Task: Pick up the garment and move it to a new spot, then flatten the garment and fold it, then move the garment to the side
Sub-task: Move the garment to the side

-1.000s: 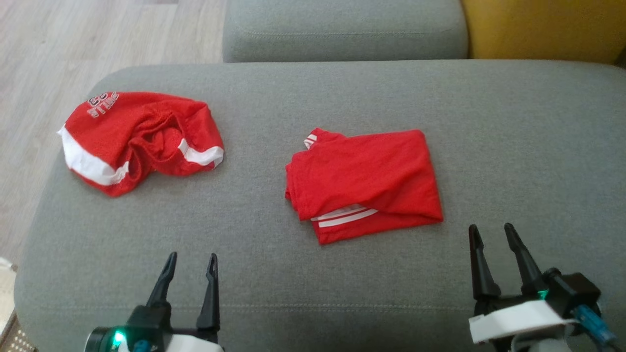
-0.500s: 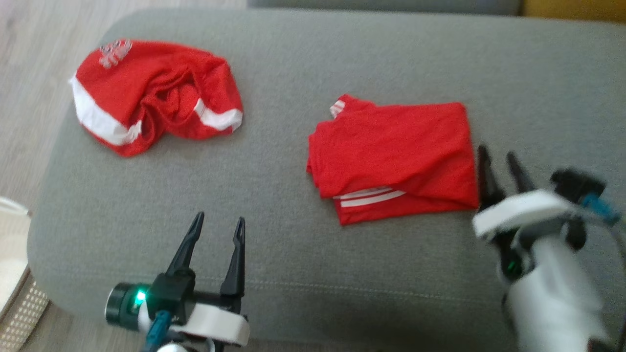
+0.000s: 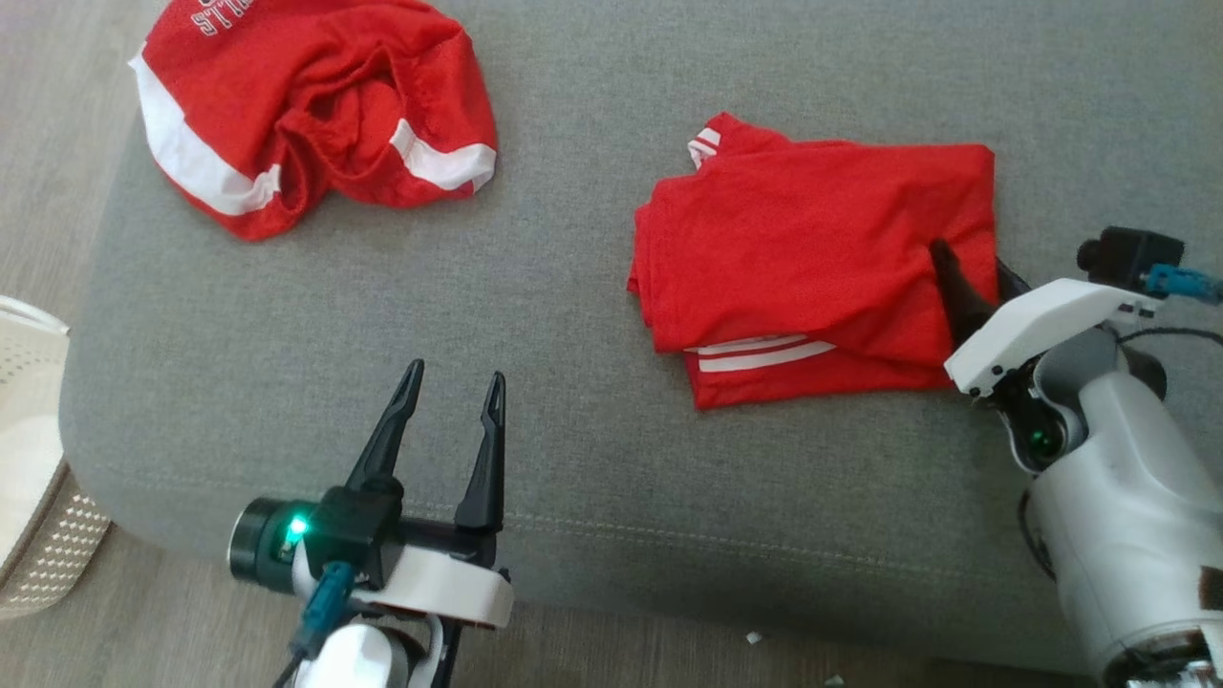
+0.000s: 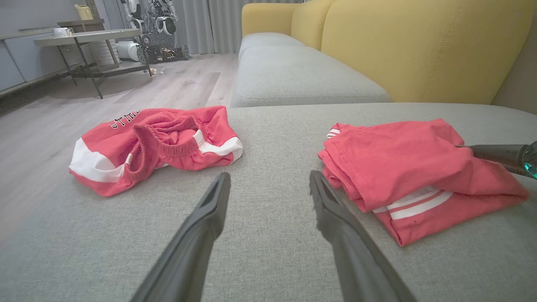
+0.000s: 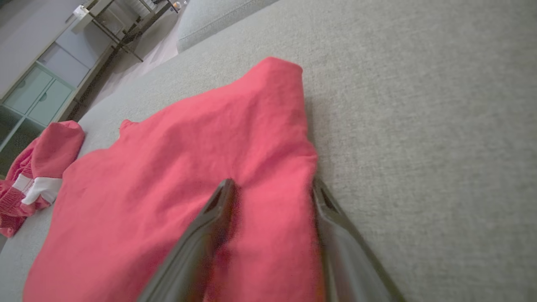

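**Supervisor:** Report the scene, left to right.

**Operator:** At the far left I see a perforated white basket (image 3: 33, 535) on the floor beside the grey sofa cushion (image 3: 573, 229); on the cushion's rear left lie crumpled red mesh shorts (image 3: 306, 96) with white bands and white lettering; the elastic waistband faces upward.

**Supervisor:** Left gripper status?

**Operator:** The left gripper (image 3: 456, 373) hangs over the front of the cushion, between the shorts and the folded piece, touching neither; its jaws are spread over bare cushion.

**Supervisor:** Location of the task item?

**Operator:** The folded red garment (image 3: 812, 239) lies flat on the cushion, right of centre and well apart from the shorts; two white stripes show along its front edge; a striped scrap shows at its rear left corner.

**Supervisor:** Right gripper status?

**Operator:** The right gripper (image 3: 970, 258) sits at the garment's right edge; its jaws are spread and straddle that edge; one finger (image 5: 197, 243) rests on the cloth; the other runs beside the edge, over the cushion; I cannot tell whether any cloth is lifted.
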Motion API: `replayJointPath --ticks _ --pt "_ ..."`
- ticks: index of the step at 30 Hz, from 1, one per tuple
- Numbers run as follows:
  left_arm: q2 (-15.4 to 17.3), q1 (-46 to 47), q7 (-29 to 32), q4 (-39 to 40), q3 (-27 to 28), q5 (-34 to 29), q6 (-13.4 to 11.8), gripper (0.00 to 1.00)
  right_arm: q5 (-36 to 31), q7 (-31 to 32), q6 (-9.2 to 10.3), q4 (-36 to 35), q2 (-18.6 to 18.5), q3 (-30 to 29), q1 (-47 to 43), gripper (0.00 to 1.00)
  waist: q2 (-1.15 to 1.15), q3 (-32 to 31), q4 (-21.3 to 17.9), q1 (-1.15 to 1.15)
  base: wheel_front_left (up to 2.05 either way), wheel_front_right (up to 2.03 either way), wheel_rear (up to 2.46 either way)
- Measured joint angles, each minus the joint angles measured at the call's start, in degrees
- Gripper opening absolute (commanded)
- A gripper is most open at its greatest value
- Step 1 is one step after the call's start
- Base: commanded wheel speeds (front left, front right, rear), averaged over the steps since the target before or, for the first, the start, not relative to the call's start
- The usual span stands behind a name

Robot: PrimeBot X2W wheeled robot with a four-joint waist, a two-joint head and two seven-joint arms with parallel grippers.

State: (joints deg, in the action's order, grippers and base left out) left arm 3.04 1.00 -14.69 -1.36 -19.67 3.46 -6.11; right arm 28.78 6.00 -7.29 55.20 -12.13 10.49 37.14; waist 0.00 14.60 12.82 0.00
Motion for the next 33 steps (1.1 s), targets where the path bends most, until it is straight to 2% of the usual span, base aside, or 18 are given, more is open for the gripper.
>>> replayJointPath --ticks 8,12,18,24,33 --pt "0.0 1.0 0.0 0.3 -0.1 0.6 -0.3 1.0 0.9 -2.9 0.0 -2.8 -4.7 2.0 0.4 0.0 0.0 1.3 -2.4 0.0 0.0 0.0 0.0" --pt "0.0 1.9 0.0 0.9 0.2 0.1 0.1 1.0 0.9 -3.1 0.0 -5.5 -9.2 2.2 1.2 0.0 0.0 2.5 -4.6 0.0 0.0 0.0 0.0" --pt "0.0 4.4 0.0 1.8 1.4 -0.9 1.1 1.0 0.7 -3.1 0.0 -9.8 -15.1 -0.9 2.8 0.0 0.0 5.4 -8.9 0.0 0.0 0.0 0.0" --pt "0.3 7.6 0.0 2.1 2.1 -2.0 1.9 1.0 -3.0 -3.0 0.0 -12.8 -17.3 -5.3 5.6 0.0 0.0 9.1 -13.1 0.0 0.0 0.0 0.0" --pt "0.8 9.9 0.0 3.0 2.5 -2.4 2.4 1.0 -14.5 -1.5 0.0 -18.4 -18.1 -15.1 8.7 0.0 0.0 14.3 -16.9 0.01 0.0 0.0 0.0"
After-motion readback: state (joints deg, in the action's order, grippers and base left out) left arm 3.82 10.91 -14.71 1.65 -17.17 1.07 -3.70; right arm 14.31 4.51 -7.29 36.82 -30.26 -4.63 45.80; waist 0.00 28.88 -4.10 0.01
